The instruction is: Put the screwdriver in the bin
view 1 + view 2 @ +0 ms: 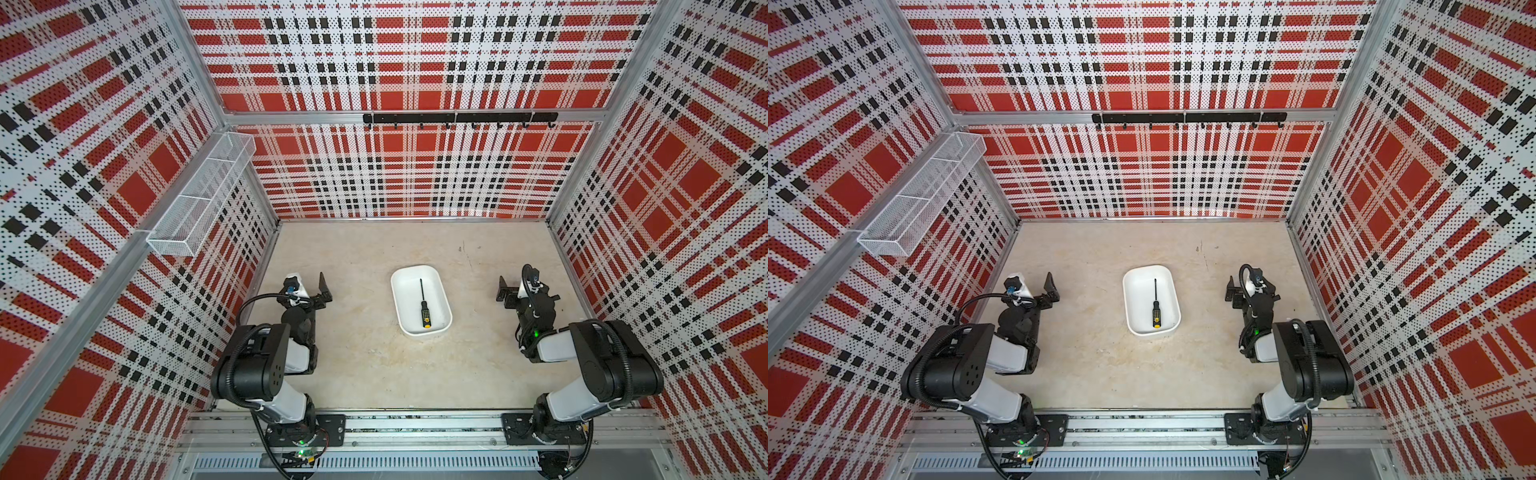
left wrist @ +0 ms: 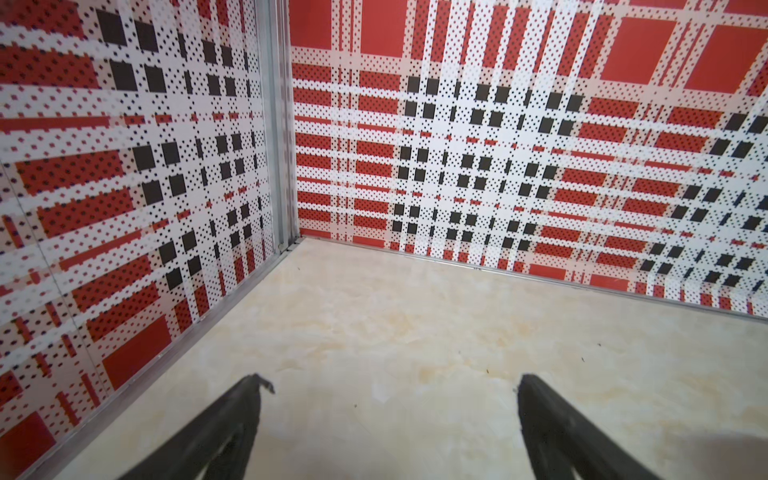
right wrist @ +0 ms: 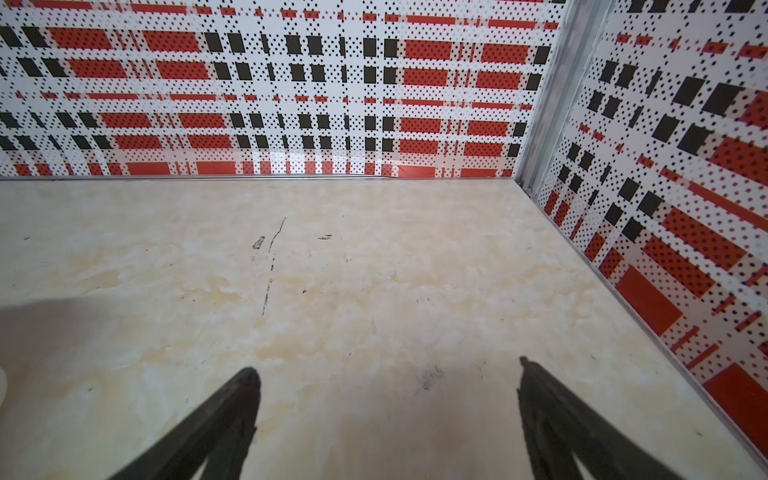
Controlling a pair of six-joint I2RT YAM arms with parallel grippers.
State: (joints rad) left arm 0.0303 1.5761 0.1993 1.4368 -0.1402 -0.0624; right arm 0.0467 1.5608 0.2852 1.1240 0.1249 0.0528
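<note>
Left pincer (image 2: 390,384) open, empty | right pincer (image 3: 388,370) open, empty | screwdriver (image 1: 423,303) lies in bin (image 1: 407,286) between them | task apparently complete

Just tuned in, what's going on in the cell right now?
Nothing is being handled. The screwdriver lies flat inside the bin, handle toward the robot's bases. The left gripper and right gripper are both open and empty, over bare table on either side of the bin, touching nothing. The task looks done.
</note>
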